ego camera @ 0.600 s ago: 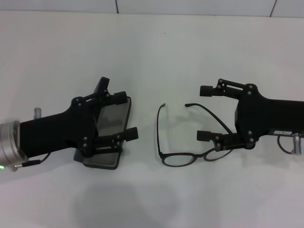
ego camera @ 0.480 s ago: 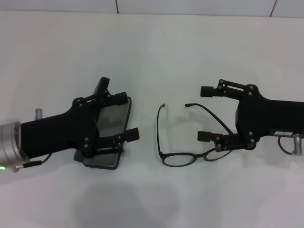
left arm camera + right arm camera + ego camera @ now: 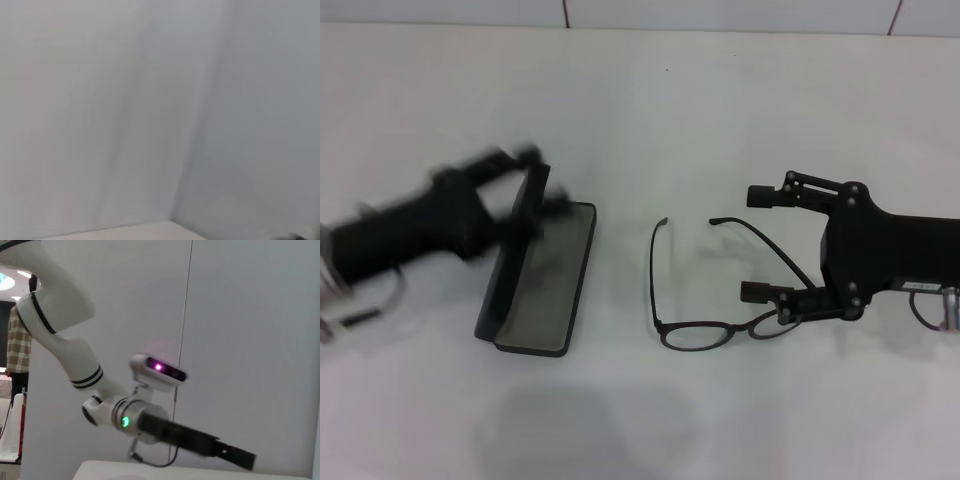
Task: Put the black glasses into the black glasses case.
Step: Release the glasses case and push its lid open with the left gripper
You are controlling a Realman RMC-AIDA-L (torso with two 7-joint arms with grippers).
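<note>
Two things matter on the white table (image 3: 650,110), and both lie between my arms. Largest is the black glasses case (image 3: 538,285), open, grey lining up, lid raised along the edge on my left side, its long axis running toward and away from me. Over its far left edge sits my left gripper (image 3: 525,195), smeared by motion, so I cannot tell how its fingers stand; it seems to be clear of the tray itself.

Smaller, toward my right and apart from the case, lie the black glasses (image 3: 715,300). Their lens front sits nearest me and both temple arms reach away, unfolded, one pointing straight back and the other slanting away from my right arm.

Smallest, and the point the next move turns on: my right gripper (image 3: 758,244) is spread wide, fingers pointing toward the case, and the slanting temple lies well below the gap between them, with the lower finger (image 3: 760,292) appearing just beside the right lens. My right arm is plainly the nearer one. Judging from this, closing would grip only air, high above that temple; the case then lies directly across to my left.
</note>
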